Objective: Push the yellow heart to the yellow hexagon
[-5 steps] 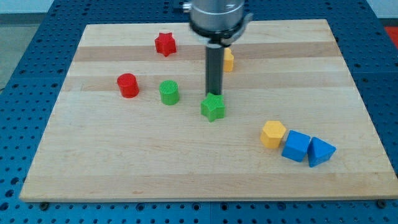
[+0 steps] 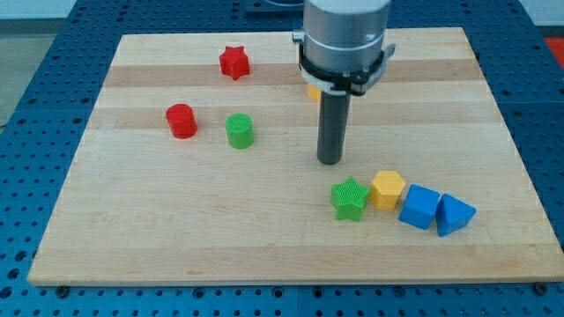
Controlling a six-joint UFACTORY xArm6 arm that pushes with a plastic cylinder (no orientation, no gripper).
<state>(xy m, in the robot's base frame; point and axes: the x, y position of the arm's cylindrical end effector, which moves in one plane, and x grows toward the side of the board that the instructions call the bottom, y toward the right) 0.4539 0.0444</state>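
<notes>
My tip (image 2: pixel 330 161) rests on bare board near the centre of the frame; it is a plain dark rod with no jaws, and it touches no block.

Target position: the yellow hexagonal plastic block (image 2: pixel 387 189) sits at lower right of centre, touching or nearly touching the green star-shaped plastic block (image 2: pixel 350 197) on its left. A blue cube-like block (image 2: pixel 420 207) and a blue wedge-like block (image 2: pixel 455 214) continue the row to the right.

Task object: the yellow heart-shaped block (image 2: pixel 313 92) is almost wholly hidden behind the arm's grey housing in the upper centre; only a small yellow sliver shows. Its shape cannot be confirmed from this view.

Governing relation: the heart lies above my tip and slightly left, while the hexagon lies below and right of my tip. My tip therefore stands between the two, on the wrong side for pushing. My judgement: I must route the tip round to the heart's upper-left side, then drive down and right.

Risk: the green star may be nudged.
</notes>
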